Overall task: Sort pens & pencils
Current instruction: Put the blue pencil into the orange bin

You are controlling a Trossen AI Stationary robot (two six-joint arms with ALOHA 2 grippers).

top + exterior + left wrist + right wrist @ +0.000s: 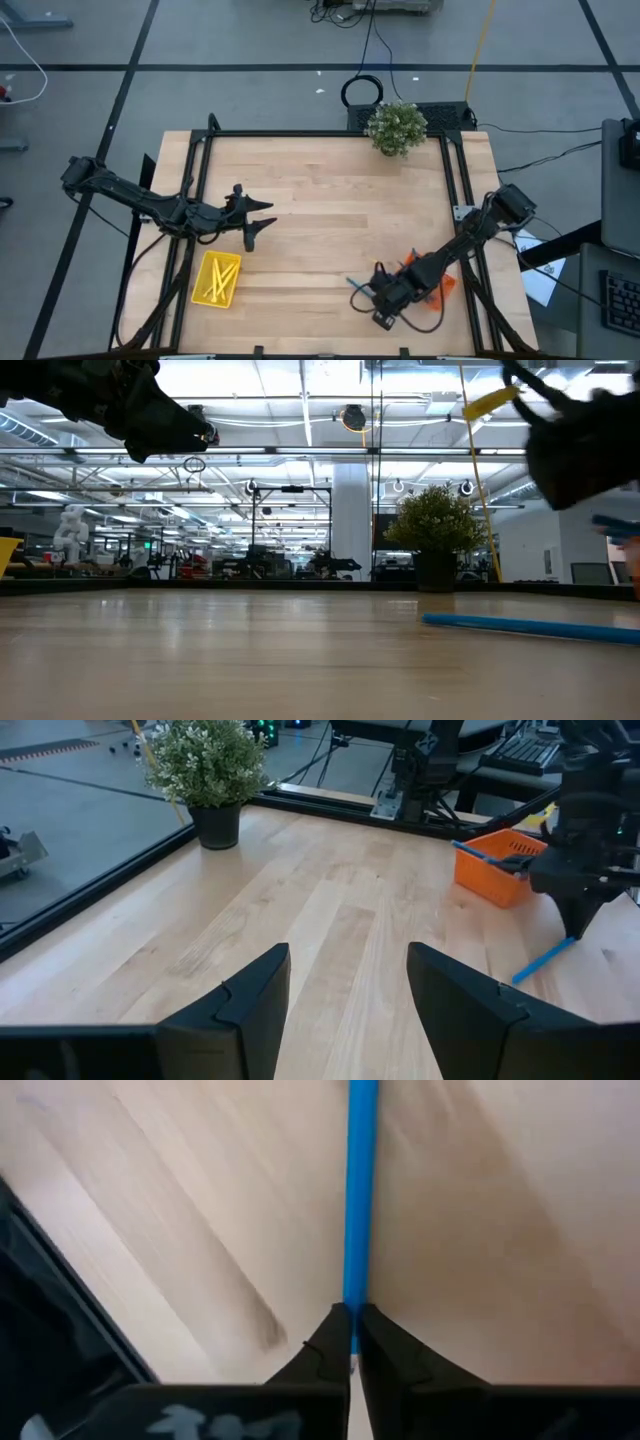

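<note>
Pinching one end of a thin straight blue pen (361,1190), the right arm's dark two-finger gripper (352,1342) has its fingers closed on it at the lower right of the high view, probably because the orange plastic basket (441,284) touching that arm is where blue sticks belong. Yellow pencils (217,279) already fill the yellow tray (205,296) at lower left, while the left gripper (348,982) waits partly open and empty above bare wood.

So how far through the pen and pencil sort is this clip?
Nearly done, it looks. The pencils already lie in the yellow basket, and at least one pen shows in the orange basket. In hand: the right gripper is shut on the last loose blue pen, lying on the table. Left: lifting it into the orange basket. The left gripper waits open above the table.
</note>
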